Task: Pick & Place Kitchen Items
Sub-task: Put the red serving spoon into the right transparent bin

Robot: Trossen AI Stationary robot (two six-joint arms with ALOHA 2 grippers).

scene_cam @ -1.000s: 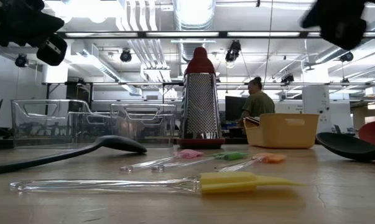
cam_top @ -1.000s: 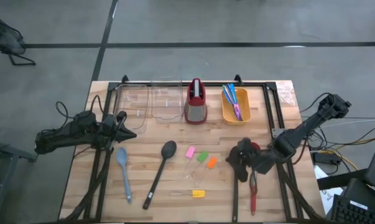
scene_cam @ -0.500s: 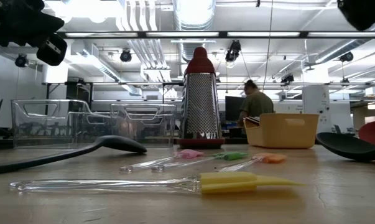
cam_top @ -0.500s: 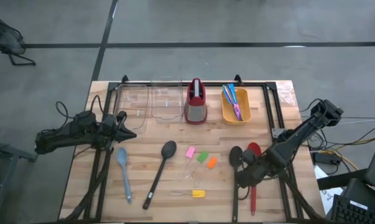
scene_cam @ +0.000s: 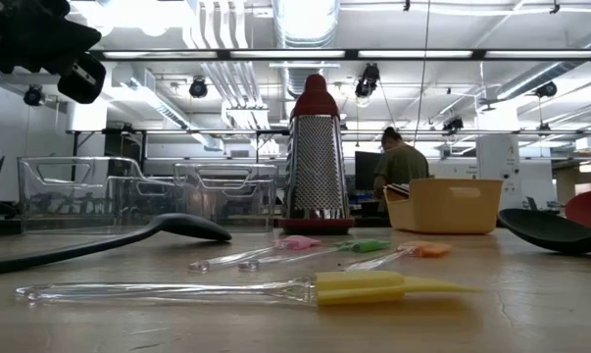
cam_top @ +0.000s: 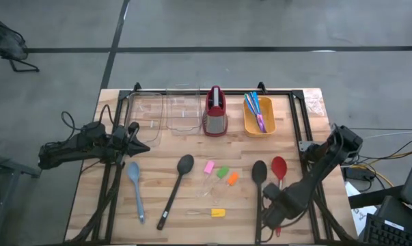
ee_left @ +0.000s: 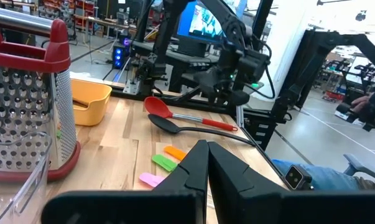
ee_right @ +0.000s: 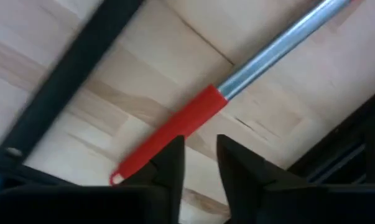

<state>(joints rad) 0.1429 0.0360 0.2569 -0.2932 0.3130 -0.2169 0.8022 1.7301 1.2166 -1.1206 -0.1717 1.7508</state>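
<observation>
At the table's front edge, well forward and right of the grater [cam_top: 215, 113], the right gripper [ee_right: 198, 149] hangs low over the handle end of the red spoon [cam_top: 279, 167]. Its fingers are slightly parted with nothing between them. The red grip lies just beyond their tips, so this looks like a line-up for a pinch on the narrow handle rather than the bowl.

A black spoon [cam_top: 259, 171] lies just beside the red one, close enough to be nudged during a grasp. Forward of the grater, a small yellow spatula [cam_top: 218, 212] sits alone. Farther in, small pink [cam_top: 209, 167], green [cam_top: 223, 172] and orange [cam_top: 231, 178] spatulas cluster together. A second black spoon [cam_top: 185, 164] and a grey-blue spoon [cam_top: 134, 171] lie flat forward and left of the grater, handles toward the front edge, apparently within reach.

Left of the grater, the left gripper [cam_top: 134, 135] waits with its fingers pressed together and holding nothing, likely parked clear of the working arm.

Beside the grater at the back, an orange bin [cam_top: 267, 128] on its right holds thin cutlery [cam_top: 255, 106]. Clear bins [cam_top: 182, 126] stand on its left, probably as drop-off spots.
</observation>
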